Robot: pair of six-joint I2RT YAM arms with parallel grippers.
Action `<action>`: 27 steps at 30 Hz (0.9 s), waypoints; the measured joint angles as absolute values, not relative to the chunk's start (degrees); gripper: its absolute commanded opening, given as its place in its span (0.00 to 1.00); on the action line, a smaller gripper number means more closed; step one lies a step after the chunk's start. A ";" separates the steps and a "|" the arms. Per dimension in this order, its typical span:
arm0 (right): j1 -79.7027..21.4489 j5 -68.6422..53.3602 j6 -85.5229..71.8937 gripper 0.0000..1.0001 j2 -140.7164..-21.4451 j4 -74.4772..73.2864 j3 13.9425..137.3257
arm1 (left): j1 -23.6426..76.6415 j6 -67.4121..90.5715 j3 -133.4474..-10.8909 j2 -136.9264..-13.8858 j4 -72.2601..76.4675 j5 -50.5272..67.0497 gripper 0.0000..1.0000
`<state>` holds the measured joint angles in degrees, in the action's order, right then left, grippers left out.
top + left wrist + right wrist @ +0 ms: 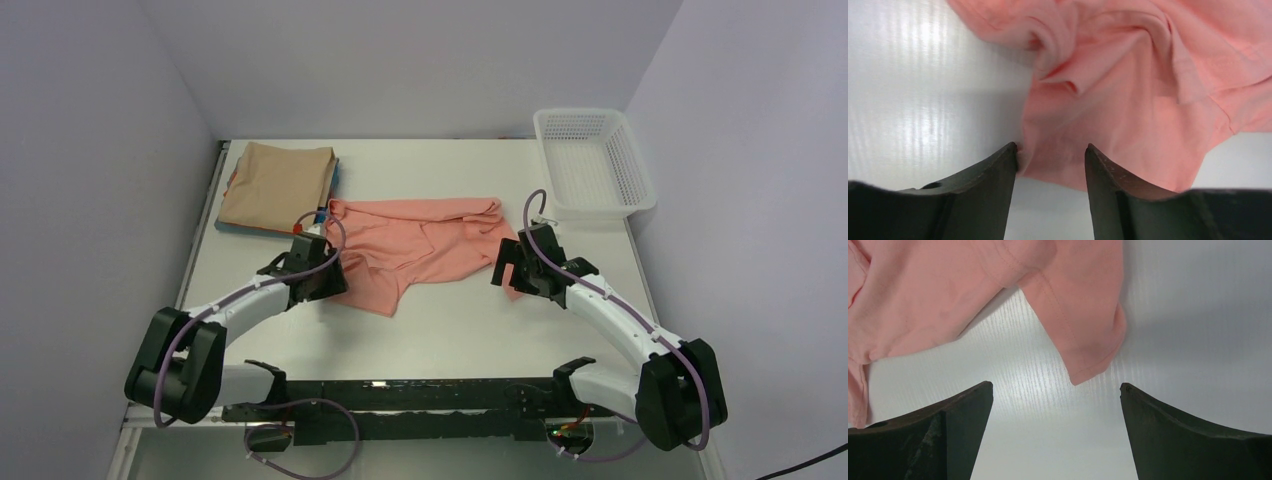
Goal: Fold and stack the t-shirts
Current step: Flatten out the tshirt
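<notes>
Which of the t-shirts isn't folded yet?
The salmon-pink t-shirt: it lies crumpled and spread out in the middle, sleeves loose. The tan t-shirt at the far left is a neat folded rectangle, topping other folded ones.

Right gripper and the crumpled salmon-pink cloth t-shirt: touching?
Apart. Right wrist view: white table shows between each finger of the right gripper and the nearest corner of the salmon-pink t-shirt.

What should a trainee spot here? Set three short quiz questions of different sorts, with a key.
1. True or false: the basket holds a shirt.
2. Fill in: the folded shirt at far left is coloured ____.
3. The pink shirt lies: A) neatly folded; B) crumpled; C) draped on the basket.
Key: 1 false; 2 tan; 3 B.
</notes>
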<state>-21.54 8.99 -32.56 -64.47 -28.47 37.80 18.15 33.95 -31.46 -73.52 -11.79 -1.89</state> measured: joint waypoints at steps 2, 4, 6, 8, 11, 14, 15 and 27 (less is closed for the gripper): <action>-21.54 9.10 -32.56 1.00 -64.47 -28.47 37.80 | 20.45 34.28 -31.40 -73.69 -11.66 -2.48 0.43; -21.54 9.15 -32.56 1.00 -64.49 -28.47 37.80 | 22.28 34.81 -31.48 -74.24 -11.70 -3.53 0.41; -21.54 9.17 -32.56 1.00 -64.49 -28.49 37.80 | 23.94 35.48 -32.08 -74.91 -12.29 -5.54 0.39; -21.54 9.19 -32.56 1.00 -64.49 -28.51 37.80 | 25.28 36.25 -32.64 -75.42 -13.06 -7.40 0.37; -21.54 9.19 -32.56 1.00 -64.47 -28.51 37.80 | 27.75 37.60 -33.23 -76.20 -13.82 -10.39 0.20; -21.54 9.21 -32.56 1.00 -64.47 -28.58 37.80 | 29.28 39.22 -34.11 -77.65 -14.31 -12.43 0.00; -21.54 9.37 -32.56 1.00 -64.47 -28.67 37.80 | 29.58 39.68 -34.63 -78.11 -14.55 -12.67 0.00; -23.16 10.90 -32.56 0.87 -66.61 -30.37 37.85 | 32.62 42.76 -33.93 -74.52 -21.85 -16.27 0.00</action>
